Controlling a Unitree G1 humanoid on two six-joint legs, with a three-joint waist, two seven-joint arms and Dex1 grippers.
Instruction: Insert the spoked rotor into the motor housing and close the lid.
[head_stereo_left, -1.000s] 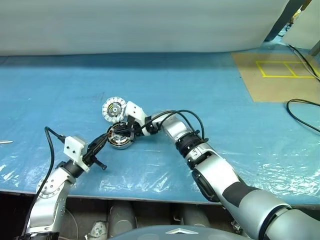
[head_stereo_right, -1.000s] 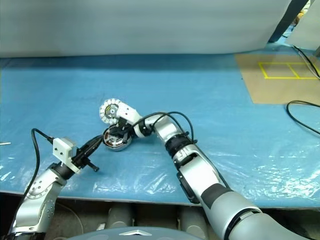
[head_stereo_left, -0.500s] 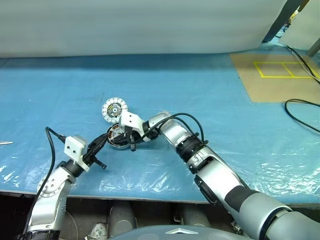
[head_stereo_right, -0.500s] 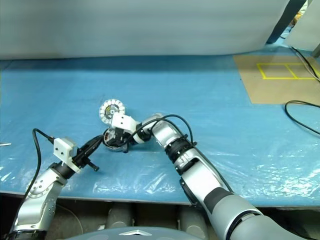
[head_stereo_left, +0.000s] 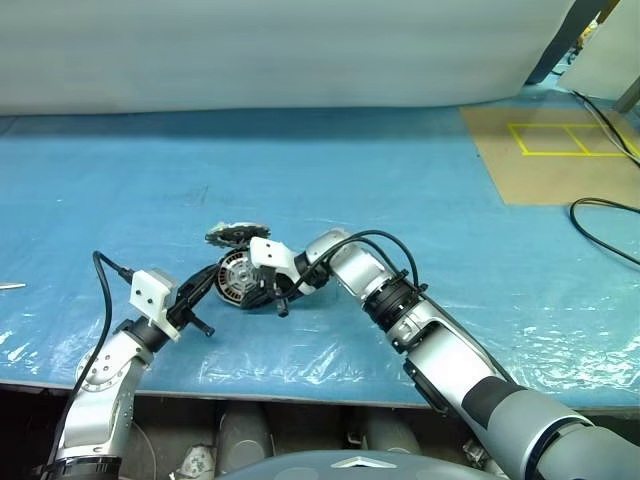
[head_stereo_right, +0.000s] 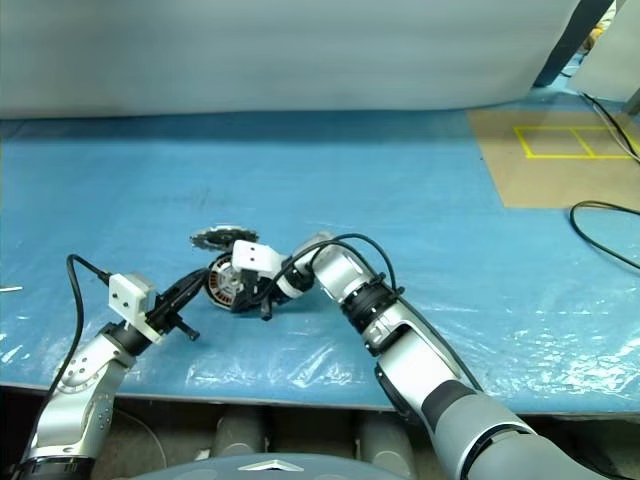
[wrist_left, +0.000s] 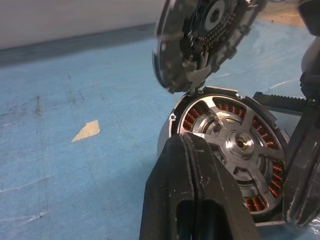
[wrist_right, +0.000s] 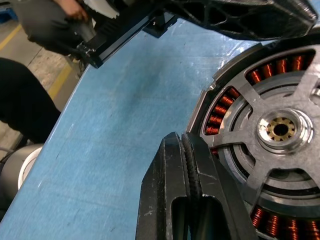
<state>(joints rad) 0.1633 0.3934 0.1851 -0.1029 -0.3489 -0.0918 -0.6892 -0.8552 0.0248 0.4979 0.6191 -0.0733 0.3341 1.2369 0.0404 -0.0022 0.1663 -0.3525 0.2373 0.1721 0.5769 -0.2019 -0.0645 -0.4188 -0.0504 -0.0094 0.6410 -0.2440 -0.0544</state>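
The motor housing (head_stereo_left: 237, 281) stands tipped up on its edge on the blue table sheet. The spoked rotor (wrist_left: 239, 143) sits inside it, silver spokes over copper windings. The lid (head_stereo_left: 237, 234) is tilted nearly edge-on and leans on the housing's upper rim; its underside (wrist_left: 205, 35) faces the rotor. My left gripper (head_stereo_left: 211, 279) is shut, its tip at the housing's left rim, with the shut fingers (wrist_left: 190, 165) close before the housing. My right gripper (head_stereo_left: 256, 294) is shut too, its tip (wrist_right: 186, 150) against the housing's lower right rim. Neither holds anything.
A brown board (head_stereo_left: 560, 150) with yellow tape lies at the far right, with a black cable (head_stereo_left: 600, 225) in front of it. The table's front edge (head_stereo_left: 300, 380) runs just below my arms. A person (wrist_right: 40, 25) in dark clothes stands beyond the table edge.
The housing has gone from lying flat to standing on its edge. The lid has tipped from showing its white face to nearly edge-on. My right gripper has drawn back and turned downward; the left stayed.
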